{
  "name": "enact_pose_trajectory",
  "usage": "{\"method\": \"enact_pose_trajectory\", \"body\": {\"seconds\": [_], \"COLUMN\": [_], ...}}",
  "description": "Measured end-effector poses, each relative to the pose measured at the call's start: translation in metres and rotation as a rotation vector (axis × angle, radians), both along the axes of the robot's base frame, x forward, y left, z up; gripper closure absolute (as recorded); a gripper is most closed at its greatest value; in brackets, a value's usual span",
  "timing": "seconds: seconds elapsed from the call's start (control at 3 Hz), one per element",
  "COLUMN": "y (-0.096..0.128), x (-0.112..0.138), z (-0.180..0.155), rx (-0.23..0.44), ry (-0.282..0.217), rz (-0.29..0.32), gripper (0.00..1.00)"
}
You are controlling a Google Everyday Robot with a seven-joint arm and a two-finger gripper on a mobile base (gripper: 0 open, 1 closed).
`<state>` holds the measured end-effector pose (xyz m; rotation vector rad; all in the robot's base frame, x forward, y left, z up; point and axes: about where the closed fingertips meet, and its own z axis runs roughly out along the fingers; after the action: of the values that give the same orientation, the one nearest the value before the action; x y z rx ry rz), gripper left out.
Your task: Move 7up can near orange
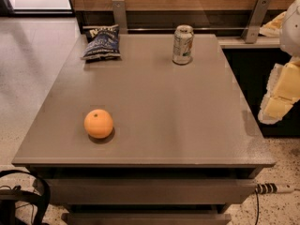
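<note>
The 7up can (183, 44) stands upright at the upper centre of the grey table (187, 121), well apart from the gripper (281, 95) at the right edge, off the table; that is open. The orange (98, 123) lies lower left.

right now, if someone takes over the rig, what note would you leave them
Gripper: beside the table's right edge, away from both task items and touching neither.
7up can: upright at the back of the table, right of centre.
Orange: front left of the table, far from the can.
Blue crisp bag: back left corner, not part of the job.
Done: nothing; the can is not near the orange.
Left: reach the can, grasp it, carry it across and set it down beside the orange.
</note>
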<state>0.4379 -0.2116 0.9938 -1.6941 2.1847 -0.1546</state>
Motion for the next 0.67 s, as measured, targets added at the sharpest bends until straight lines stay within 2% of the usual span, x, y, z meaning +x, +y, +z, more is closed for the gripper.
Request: {"method": "enact_pose_trajectory", "body": {"seconds": [0.33, 0.67], "y": [-0.003, -0.033], "x": [0.004, 0.037], "z": [0.002, 0.002], "rx": [0.013, 0.096], "ry": [-0.011, -0.084], "rz": [-0.011, -0.090], "gripper": [0.00, 0.00]}}
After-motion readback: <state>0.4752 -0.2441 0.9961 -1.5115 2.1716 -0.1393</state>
